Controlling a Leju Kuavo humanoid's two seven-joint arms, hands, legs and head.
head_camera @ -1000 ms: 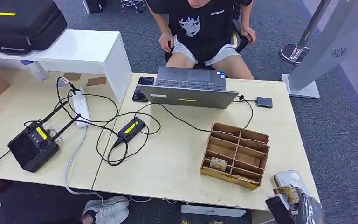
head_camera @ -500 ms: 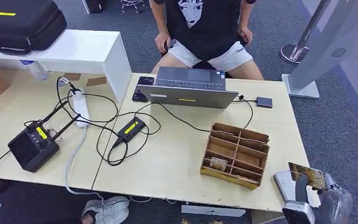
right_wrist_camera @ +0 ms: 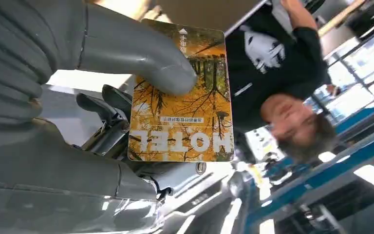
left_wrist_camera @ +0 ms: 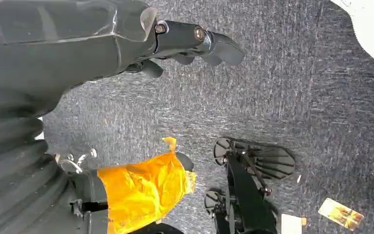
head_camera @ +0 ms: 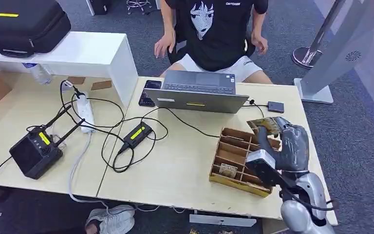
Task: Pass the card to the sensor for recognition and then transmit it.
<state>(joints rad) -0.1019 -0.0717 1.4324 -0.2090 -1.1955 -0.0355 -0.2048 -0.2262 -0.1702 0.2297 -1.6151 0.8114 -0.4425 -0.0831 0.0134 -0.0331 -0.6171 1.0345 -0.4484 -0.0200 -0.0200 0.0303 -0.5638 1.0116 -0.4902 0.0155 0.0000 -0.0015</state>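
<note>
Card (right_wrist_camera: pixel 182 97): pinched by right hand (head_camera: pixel 285 141), raised over wooden organizer (head_camera: pixel 233 156) on table (head_camera: pixel 175 170). Step: presentation to sensor (head_camera: pixel 275 107) (presumed the small dark box). Next: reach toward it. Left hand (left_wrist_camera: pixel 195 44): nothing held, fingers loosely curled.

The right hand (head_camera: pixel 288 142), with the card (head_camera: pixel 265 125) pinched, has been raised from the bench edge to above the wooden organiser (head_camera: pixel 233 156).

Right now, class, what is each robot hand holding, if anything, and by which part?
The right robot hand holds the hotel card, thumb pressed on its printed face near one short end. The left robot hand holds nothing.
</note>
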